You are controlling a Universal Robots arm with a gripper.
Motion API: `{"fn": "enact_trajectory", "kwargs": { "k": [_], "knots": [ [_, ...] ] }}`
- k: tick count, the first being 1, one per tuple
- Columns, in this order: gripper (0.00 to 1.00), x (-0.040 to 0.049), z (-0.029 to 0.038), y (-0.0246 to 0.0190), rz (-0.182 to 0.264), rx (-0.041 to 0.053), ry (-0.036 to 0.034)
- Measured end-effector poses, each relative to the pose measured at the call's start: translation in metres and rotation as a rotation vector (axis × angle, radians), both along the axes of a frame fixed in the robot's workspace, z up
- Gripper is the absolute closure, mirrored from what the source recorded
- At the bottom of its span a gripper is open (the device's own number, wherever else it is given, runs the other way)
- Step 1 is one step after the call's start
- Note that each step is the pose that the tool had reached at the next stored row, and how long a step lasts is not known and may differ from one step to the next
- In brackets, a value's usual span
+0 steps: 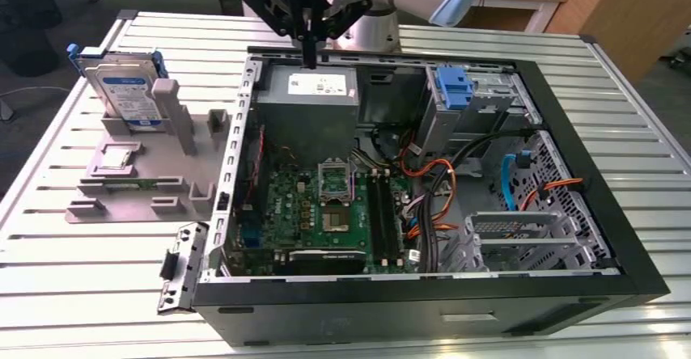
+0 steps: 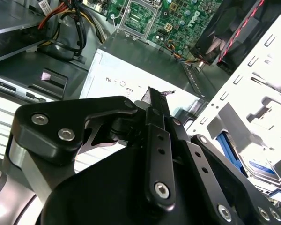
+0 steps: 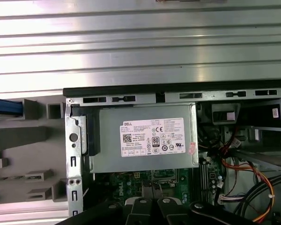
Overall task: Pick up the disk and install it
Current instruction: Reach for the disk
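The disk (image 1: 121, 92), a silver drive with a white-and-blue label in a blue carrier rail, stands on edge in the grey fixture (image 1: 162, 189) at the exterior view's left, outside the computer case (image 1: 432, 294). My gripper (image 1: 310, 60) hangs over the case's far wall, above the grey power supply (image 1: 307, 92), to the right of the disk and apart from it. Its black fingers (image 2: 153, 101) are shut together with nothing between them. In the second wrist view the disk (image 2: 263, 169) shows beside the case wall. Its blue rail (image 3: 4, 107) shows in the first wrist view.
The open case holds a green motherboard (image 1: 324, 205), orange and black cables (image 1: 438, 189), a blue bracket (image 1: 455, 88) in the far drive bay and a metal drive cage (image 1: 519, 238). A small square chip (image 1: 116, 161) lies on the fixture. Everything rests on a slatted aluminium table (image 1: 86, 278).
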State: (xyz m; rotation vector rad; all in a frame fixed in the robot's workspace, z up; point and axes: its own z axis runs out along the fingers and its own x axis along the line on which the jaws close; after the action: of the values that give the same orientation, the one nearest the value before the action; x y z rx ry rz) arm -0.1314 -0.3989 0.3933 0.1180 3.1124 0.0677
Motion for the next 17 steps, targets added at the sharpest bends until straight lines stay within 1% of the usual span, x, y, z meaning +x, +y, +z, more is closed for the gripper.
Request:
{"fn": "enact_trajectory", "kwargs": {
  "k": [13, 17],
  "knots": [
    [0.89, -0.0225, -0.0004, 0.0002, 0.000, 0.0001, 0.0000],
    [0.89, -0.0277, -0.0005, 0.0023, 0.000, -0.0001, 0.0001]
  ]
}}
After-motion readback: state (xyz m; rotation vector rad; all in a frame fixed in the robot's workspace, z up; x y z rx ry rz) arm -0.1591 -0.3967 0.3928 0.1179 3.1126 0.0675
